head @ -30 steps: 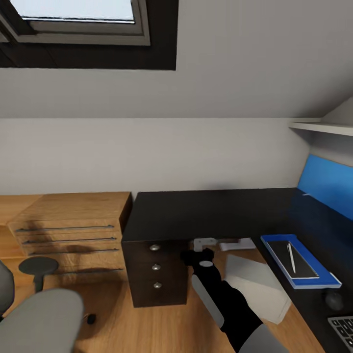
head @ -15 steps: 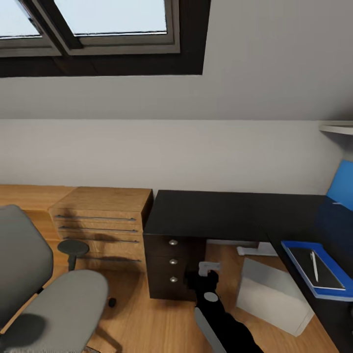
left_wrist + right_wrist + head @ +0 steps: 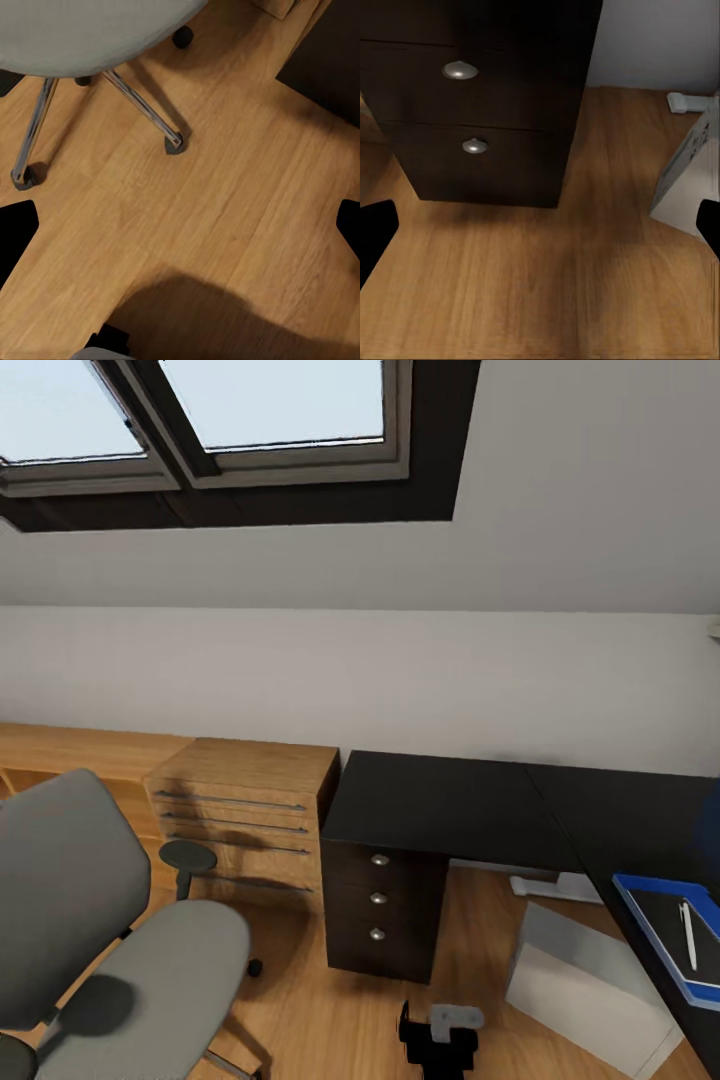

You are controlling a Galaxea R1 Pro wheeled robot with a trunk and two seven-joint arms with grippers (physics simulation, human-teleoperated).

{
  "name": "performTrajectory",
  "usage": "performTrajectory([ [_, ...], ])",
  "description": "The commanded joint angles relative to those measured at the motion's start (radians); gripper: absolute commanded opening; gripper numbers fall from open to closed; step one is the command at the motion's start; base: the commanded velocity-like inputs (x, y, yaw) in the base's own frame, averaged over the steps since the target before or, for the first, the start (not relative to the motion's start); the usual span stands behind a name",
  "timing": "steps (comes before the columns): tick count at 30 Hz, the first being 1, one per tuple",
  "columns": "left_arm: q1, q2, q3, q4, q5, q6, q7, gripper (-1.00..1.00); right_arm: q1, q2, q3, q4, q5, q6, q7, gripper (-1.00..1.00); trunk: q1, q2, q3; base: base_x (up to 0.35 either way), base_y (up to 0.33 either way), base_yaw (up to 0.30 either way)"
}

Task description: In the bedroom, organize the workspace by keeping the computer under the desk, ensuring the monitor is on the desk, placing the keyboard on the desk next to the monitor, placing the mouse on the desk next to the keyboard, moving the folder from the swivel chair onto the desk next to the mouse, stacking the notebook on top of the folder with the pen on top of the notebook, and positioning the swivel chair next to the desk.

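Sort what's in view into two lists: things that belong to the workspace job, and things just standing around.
Job things:
swivel chair
desk
computer, on the floor under the desk
folder, blue, on the desk
notebook on the folder
pen on the notebook

Just there:
wooden dresser
skylight window

Attic bedroom study corner.
Skylight (image 3: 200,420) in the sloped ceiling, black worktop (image 3: 450,800) with drawers, grey swivel chair (image 3: 110,950), wooden dresser (image 3: 250,810).

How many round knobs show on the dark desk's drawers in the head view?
3, stacked in one column on the drawer fronts: top, middle, bottom. None seems hidden.
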Motion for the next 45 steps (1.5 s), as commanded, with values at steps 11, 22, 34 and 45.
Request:
performTrajectory([
  [11,0.000,-0.001,0.000,-0.001,0.010,-0.002,0.002,1.00,0.003,0.001,0.007,0.233,-0.006,-0.202,0.017,1.00,-0.042,0.077,0.034,0.000,0.000,0.014],
  [22,0.000,-0.004,-0.003,0.003,0.006,-0.001,0.003,1.00,0.003,-0.019,0.004,0.457,-0.015,-0.345,0.037,1.00,-0.084,0.154,0.068,-0.213,0.000,0.000],
  [34,0.000,0.042,-0.002,0.368,-0.010,-0.134,-0.002,1.00,0.054,-0.028,0.004,0.693,-0.018,-0.526,0.060,1.00,-0.130,0.238,0.106,-0.336,0.000,0.000],
  [45,0.000,0.057,-0.001,0.708,-0.009,-0.446,-0.020,1.00,0.161,-0.042,0.004,0.697,-0.017,-0.634,0.070,1.00,-0.173,0.315,0.140,-0.174,0.000,0.016],
])
